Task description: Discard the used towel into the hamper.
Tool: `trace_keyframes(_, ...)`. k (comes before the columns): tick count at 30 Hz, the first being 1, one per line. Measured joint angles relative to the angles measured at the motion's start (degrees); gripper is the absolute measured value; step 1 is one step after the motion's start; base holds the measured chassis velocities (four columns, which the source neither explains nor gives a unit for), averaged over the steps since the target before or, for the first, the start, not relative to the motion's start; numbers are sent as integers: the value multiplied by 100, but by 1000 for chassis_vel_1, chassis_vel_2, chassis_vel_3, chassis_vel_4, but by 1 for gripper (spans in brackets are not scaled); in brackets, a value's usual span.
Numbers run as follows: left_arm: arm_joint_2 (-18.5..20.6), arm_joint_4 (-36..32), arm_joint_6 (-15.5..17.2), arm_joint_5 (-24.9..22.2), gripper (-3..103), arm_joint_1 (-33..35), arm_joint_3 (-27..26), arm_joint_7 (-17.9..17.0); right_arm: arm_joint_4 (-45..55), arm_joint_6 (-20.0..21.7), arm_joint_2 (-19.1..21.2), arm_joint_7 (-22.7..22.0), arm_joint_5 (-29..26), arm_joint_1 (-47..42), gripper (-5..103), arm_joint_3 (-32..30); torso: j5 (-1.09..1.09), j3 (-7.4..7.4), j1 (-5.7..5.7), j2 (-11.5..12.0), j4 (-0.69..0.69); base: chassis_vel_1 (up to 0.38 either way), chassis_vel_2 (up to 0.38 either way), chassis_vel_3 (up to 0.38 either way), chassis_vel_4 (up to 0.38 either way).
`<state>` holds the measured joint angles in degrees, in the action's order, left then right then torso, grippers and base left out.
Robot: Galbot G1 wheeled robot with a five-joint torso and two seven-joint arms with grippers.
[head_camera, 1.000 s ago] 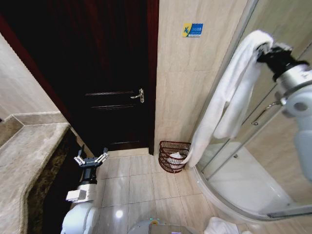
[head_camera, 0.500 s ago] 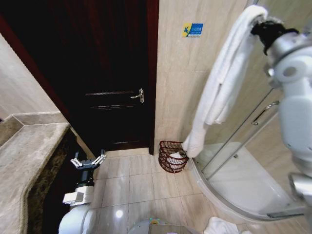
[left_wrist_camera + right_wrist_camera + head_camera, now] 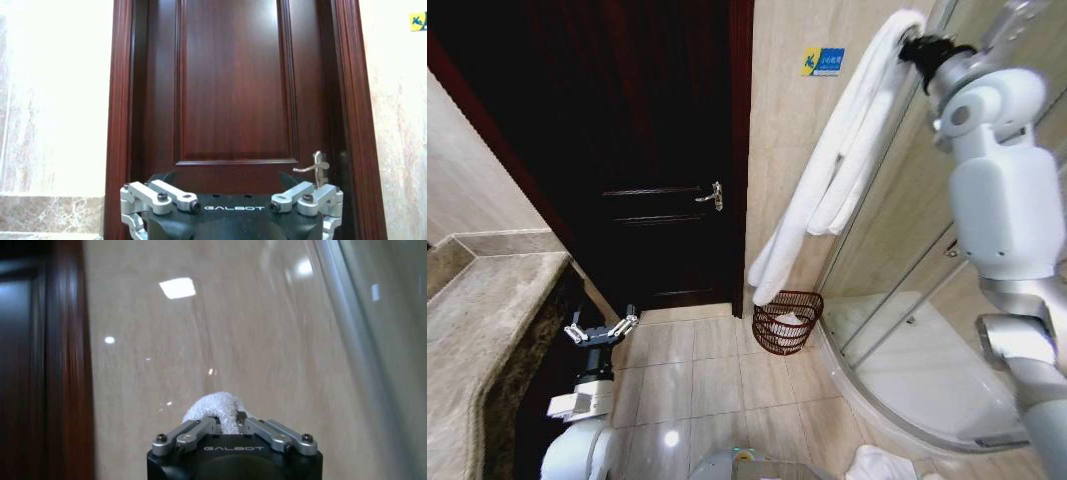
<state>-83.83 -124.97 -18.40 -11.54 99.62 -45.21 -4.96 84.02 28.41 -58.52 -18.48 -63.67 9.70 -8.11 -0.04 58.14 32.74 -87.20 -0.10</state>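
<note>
**High over the hamper: towel carried, not yet in**

Right pincer (image 3: pixel 914 45) clenched on white towel (image 3: pixel 827 180), tail dangling just above wire hamper (image 3: pixel 787 321) on the floor by the wall. Lower until the tail pools inside the rim, then let go. Left pincer (image 3: pixel 601 331) splayed, idle, low beside counter (image 3: pixel 487 310).

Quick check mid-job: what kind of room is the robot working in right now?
Most likely a bathroom: a curved glass shower enclosure, tiled floor and walls, a white towel held up in the right gripper, and a wire hamper by the dark door.
</note>
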Motion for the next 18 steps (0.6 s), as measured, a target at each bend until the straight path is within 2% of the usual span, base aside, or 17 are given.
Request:
trace_keyframes(2,-27,13,-29,0,100,0,0,6,-20,-105,-166,-156,-353,-142,5,-67,2,0,-1,0,1,0,0,0,0)
trace_keyframes(4,-36,16,-58,-18,100,7,-23,11,-78,-243,-279,-35,-212,-299,5,-93,7,1,0,1,1,0,0,0,0)
trace_keyframes(8,-37,27,-75,-71,100,11,-77,20,-124,-236,-323,54,66,-333,5,-126,5,0,0,0,1,0,0,0,0)
trace_keyframes(11,-24,110,-127,-126,100,11,-141,33,-210,76,-237,64,652,-206,5,-130,4,0,0,0,0,0,0,0,0)
trace_keyframes(12,-24,110,-127,-126,100,11,-141,33,-210,76,-237,64,652,-206,5,-130,4,0,0,0,0,0,0,0,0)
trace_keyframes(15,1,165,-149,-165,100,2,-148,46,-311,448,-18,7,1363,-26,5,-10,5,0,-1,0,-1,0,0,0,0)
trace_keyframes(16,1,165,-149,-165,100,2,-148,46,-311,448,-18,7,1363,-26,5,-10,5,0,-1,0,-1,0,0,0,0)
trace_keyframes(18,29,177,-149,-183,100,-18,-142,51,-364,705,93,-174,1537,145,5,98,6,0,-1,0,-2,0,0,0,0)
